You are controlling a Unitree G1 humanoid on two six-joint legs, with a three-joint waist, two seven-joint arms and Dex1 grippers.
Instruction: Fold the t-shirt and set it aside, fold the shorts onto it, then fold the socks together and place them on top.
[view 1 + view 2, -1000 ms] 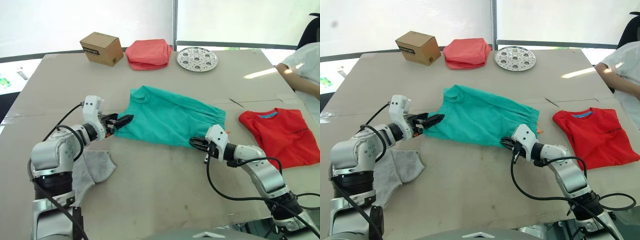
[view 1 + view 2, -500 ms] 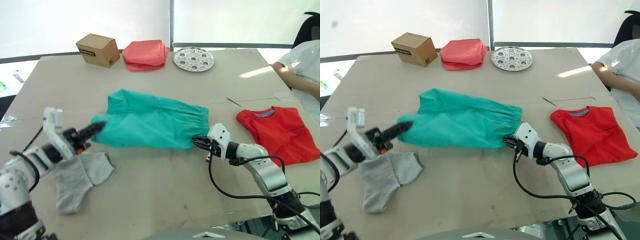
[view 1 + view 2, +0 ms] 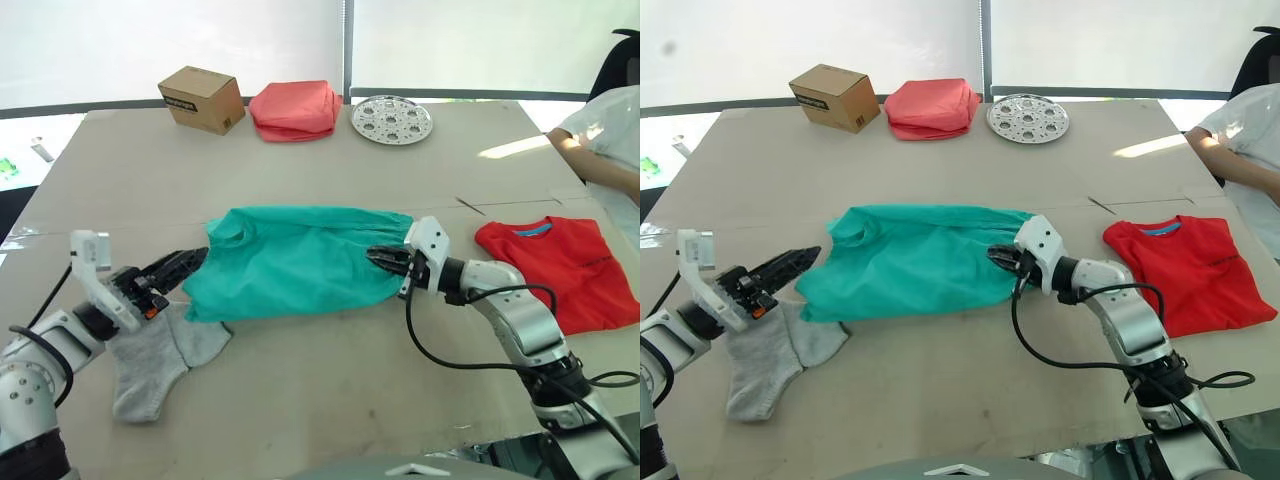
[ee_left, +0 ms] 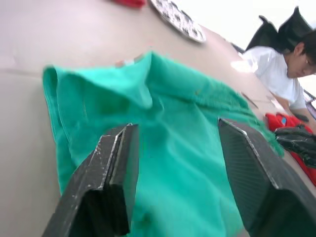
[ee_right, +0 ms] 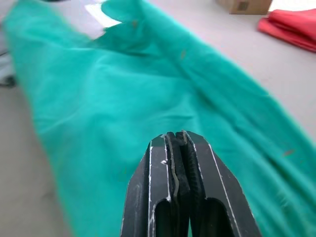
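socks (image 3: pixel 160 355): they lie limp near the tabletop's (image 3: pixel 330 400) near left corner, just under your left arm. One toe tucks beneath the left end of the shorts, so dragging that end could pull them along.
left hand (image 3: pixel 178 272): its fingers are spread, with nothing between them, right at the left end of the shorts. If you close without getting both layers, you'll likely lift only the top one and the fold will slide open.
shorts (image 3: pixel 295 260): they stretch across the middle of the tabletop, bunched at the left end.
right hand (image 3: pixel 384 258): it is pressed together at the right end of the shorts; the shut fingers are empty, above the cloth. Pull too hard and the thin pinch may slip.
t-shirt (image 3: pixel 560 265): it sits folded by the right edge, well apart from the shorts. Carrying them over loosely risks rumpling it.
person (image 3: pixel 605 125): seated past the far right corner; keep your swing clear of the sleeve.
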